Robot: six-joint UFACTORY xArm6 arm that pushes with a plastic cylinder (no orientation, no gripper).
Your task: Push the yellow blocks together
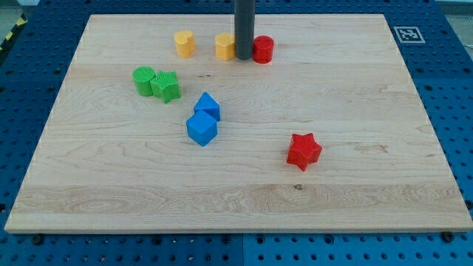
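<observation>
Two yellow blocks sit near the view's top. The left yellow block (184,43) stands alone. The right yellow block (225,46) is a short gap to its right. My rod comes down from the top edge, and my tip (244,57) rests just right of the right yellow block, touching or nearly touching it. A red cylinder (263,49) sits right next to the tip on its other side.
A green cylinder (144,79) and a green star-like block (167,86) touch at the left. Two blue blocks (208,107) (201,128) sit together in the middle. A red star (304,151) lies at lower right. The wooden board (369,207) has a marker tag (407,34) beyond its top right corner.
</observation>
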